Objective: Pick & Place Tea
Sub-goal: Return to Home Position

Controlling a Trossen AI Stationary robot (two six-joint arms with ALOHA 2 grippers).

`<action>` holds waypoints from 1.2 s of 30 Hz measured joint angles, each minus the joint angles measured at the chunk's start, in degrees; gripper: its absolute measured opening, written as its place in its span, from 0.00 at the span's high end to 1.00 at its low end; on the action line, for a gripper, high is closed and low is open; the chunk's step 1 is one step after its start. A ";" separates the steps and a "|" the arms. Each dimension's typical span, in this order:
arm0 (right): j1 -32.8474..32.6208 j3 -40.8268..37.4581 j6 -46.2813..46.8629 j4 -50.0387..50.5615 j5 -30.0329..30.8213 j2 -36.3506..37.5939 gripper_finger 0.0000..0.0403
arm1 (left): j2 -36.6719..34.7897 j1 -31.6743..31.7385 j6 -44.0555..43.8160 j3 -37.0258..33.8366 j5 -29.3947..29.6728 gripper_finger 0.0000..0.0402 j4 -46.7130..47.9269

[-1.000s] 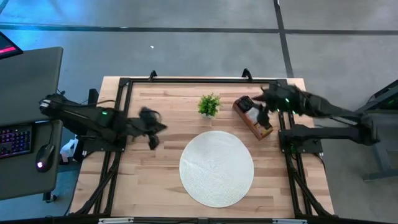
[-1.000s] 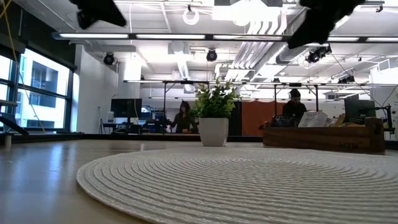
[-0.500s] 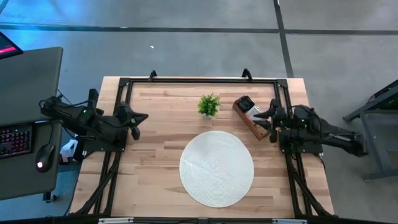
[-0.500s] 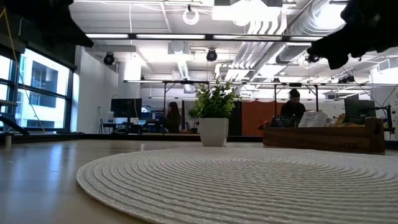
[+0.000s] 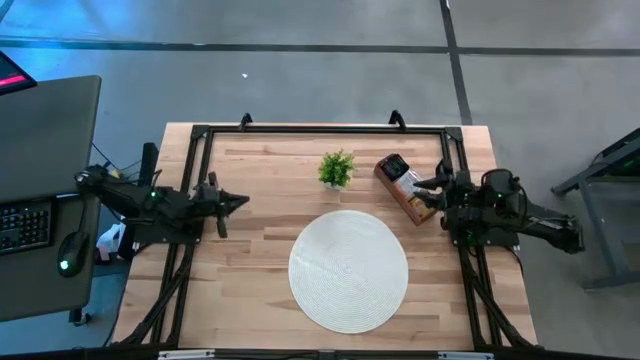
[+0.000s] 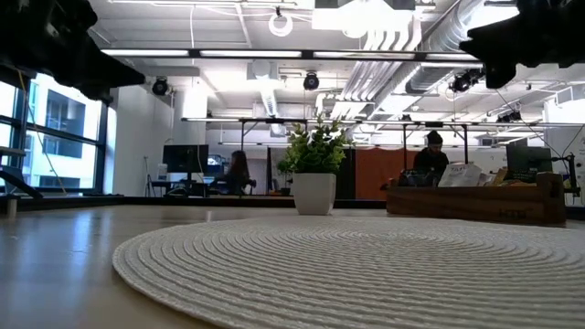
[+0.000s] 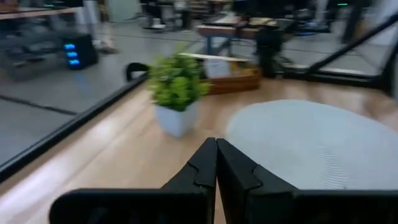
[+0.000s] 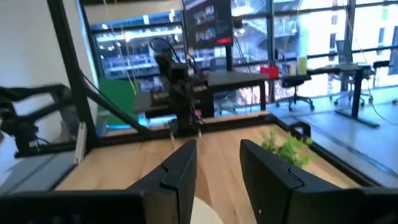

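Tea sachets (image 5: 402,174), flat black and white squares, lie in the long brown wooden tray (image 5: 396,194). Right pincer (image 8: 217,165), spread, hangs just beside it and could nudge it. Left pincer (image 7: 216,163) is pressed together.

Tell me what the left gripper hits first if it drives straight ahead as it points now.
Probably the wooden tray: the shut left gripper points through the gap between potted plant and round mat, toward the tray. It hangs above the table, so it might pass over.

Potted plant (image 5: 337,168) standing near the table's (image 5: 250,290) far edge, wooden tray (image 6: 475,206) lying toward the right edge, round mat (image 5: 348,270) lying centrally.
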State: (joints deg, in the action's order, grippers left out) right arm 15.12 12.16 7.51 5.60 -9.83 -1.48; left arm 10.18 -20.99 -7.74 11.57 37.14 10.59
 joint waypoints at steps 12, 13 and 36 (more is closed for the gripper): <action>-2.56 0.09 -3.55 -1.00 6.28 -0.24 0.71 | -9.67 0.87 0.25 -0.78 2.49 0.99 6.36; -2.64 0.09 -3.52 -0.86 6.62 -0.30 0.71 | -9.40 1.27 0.32 -1.30 1.63 0.99 4.95; -2.87 0.07 -6.26 -3.27 6.05 -9.03 0.71 | -9.67 4.50 2.35 -6.88 -8.72 0.99 -1.64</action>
State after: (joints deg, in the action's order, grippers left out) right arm 12.25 12.23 1.25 2.33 -3.78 -10.51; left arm 0.51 -16.49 -5.39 4.69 28.42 8.95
